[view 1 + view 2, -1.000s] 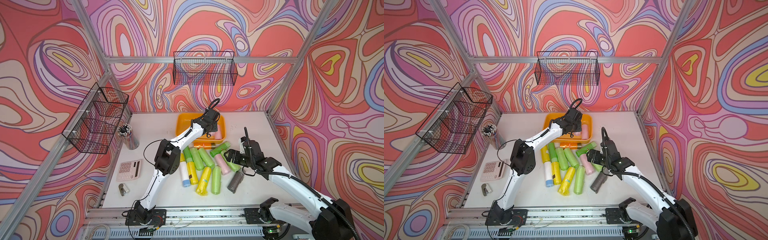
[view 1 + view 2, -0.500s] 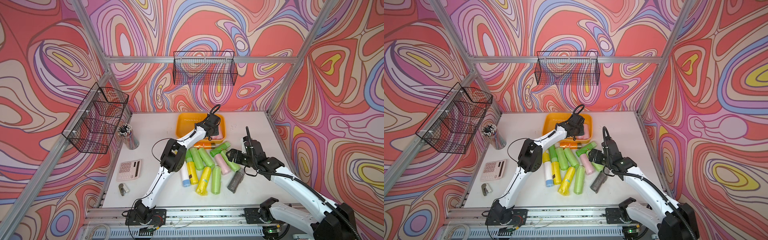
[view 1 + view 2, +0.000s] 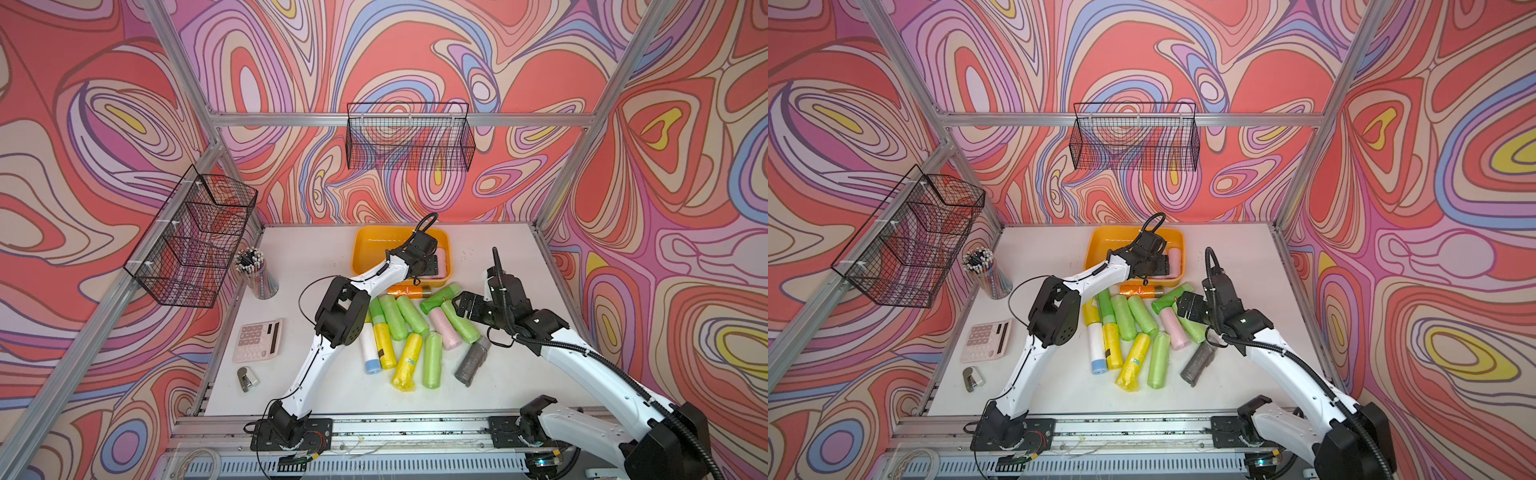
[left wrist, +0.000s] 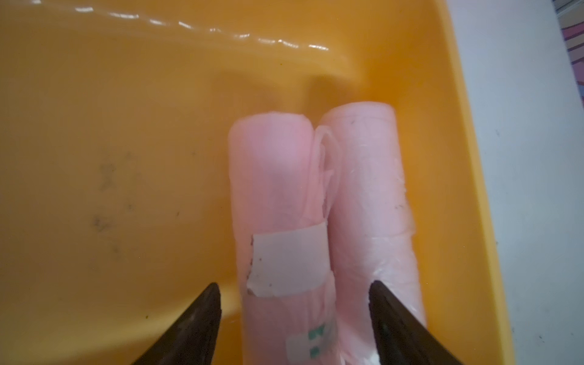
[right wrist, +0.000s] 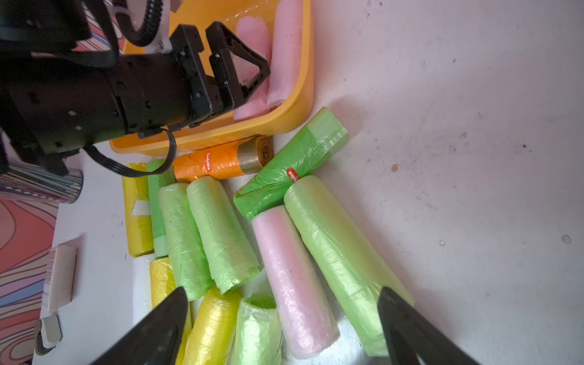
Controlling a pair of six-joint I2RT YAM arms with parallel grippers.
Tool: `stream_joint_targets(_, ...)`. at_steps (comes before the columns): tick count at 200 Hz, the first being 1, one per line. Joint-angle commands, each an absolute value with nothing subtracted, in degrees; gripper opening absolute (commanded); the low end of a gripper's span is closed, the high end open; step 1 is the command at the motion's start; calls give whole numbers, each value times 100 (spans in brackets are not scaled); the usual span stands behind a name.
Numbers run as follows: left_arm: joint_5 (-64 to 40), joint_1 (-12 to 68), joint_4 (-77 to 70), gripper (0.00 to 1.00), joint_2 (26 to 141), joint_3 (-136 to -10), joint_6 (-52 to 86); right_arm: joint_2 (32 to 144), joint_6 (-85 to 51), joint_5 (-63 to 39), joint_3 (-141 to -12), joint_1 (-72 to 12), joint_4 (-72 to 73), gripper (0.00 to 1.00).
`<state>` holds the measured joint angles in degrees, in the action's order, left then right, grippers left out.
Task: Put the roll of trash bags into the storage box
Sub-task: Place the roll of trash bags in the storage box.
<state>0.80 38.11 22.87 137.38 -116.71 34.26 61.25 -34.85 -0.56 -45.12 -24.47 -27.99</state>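
Observation:
The orange-yellow storage box point(image 3: 374, 245) point(image 3: 1108, 245) stands at the back of the table. Two pink rolls of trash bags lie side by side on its floor by one wall: one with a white label point(image 4: 271, 177), one plain point(image 4: 366, 177). My left gripper point(image 4: 294, 284) point(image 3: 430, 264) hangs open low over the box, its fingers straddling the labelled roll without touching it. My right gripper point(image 5: 283, 289) point(image 3: 463, 305) is open above the pile on the table, over a pink roll point(image 5: 290, 268) and a light green roll point(image 5: 341, 249).
Several green, yellow, white, grey and orange rolls point(image 3: 405, 291) lie in front of the box. A calculator point(image 3: 257, 340), a pencil cup point(image 3: 255, 270) and a small stapler point(image 3: 246, 378) sit at the left. Black wire baskets point(image 3: 195, 237) point(image 3: 409, 137) hang on the walls.
My left gripper has come down into the box and opened, letting go of the labelled pink roll beside the other one. The right arm has barely shifted.

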Motion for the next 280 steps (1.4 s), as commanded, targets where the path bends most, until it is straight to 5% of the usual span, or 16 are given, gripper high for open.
stream_joint_targets(1, -44, 3804, 2010, 87, 12912, -11375, 3246, 6152, -3322, 330, -4567, -2479, -2854, 96)
stream_joint_targets(46, 920, 3789, 1887, 100, 11089, -9708, 2619, 5976, -2987, 1133, -4401, -2477, -2502, 97)
stream_joint_targets(130, 1804, 3203, 596, 100, 8361, -6224, 2270, 6115, -2772, 1746, -4257, -2478, -2078, 98)
stream_joint_targets(280, 1720, 3146, 157, 100, 7583, -4923, 2784, 6785, -3440, 1868, -4596, -2478, -3640, 98)
